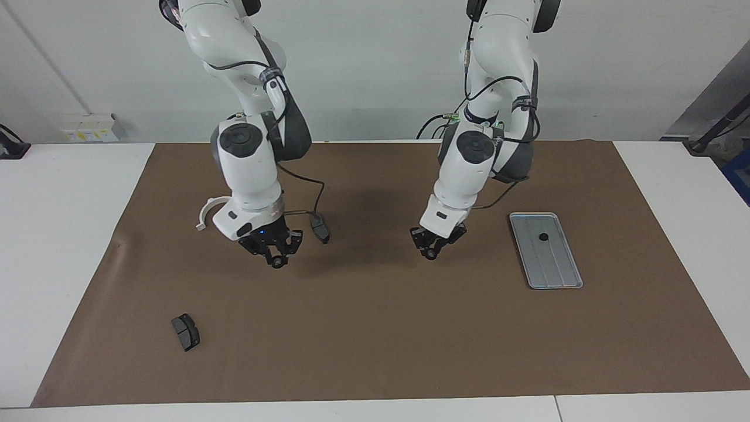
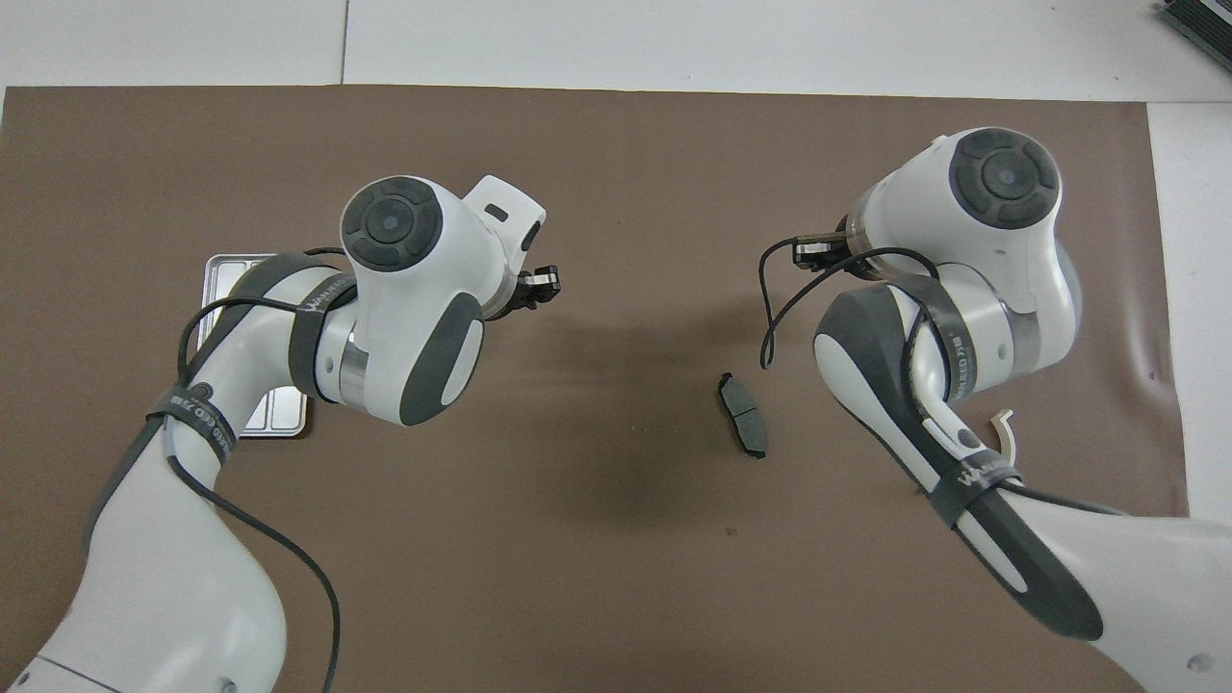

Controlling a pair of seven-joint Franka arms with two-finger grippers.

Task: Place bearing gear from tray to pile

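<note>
Reach step, judged: left gripper (image 1: 432, 251), jaw state indiscernible, hangs above brown mat; next, move toward three o'clock over ribbed silver-grey metal tray (image 1: 562, 275) bearing small black round gear (image 1: 544, 237).

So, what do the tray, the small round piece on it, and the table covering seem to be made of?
The tray looks like metal, silver-grey with a dull sheen; its raised rim and lengthwise grooves suggest pressed sheet. The small round piece on it is black and matte; metal or plastic, I cannot tell. The table covering looks like brown paper or thin card: matte, with a crease near one edge.
</note>
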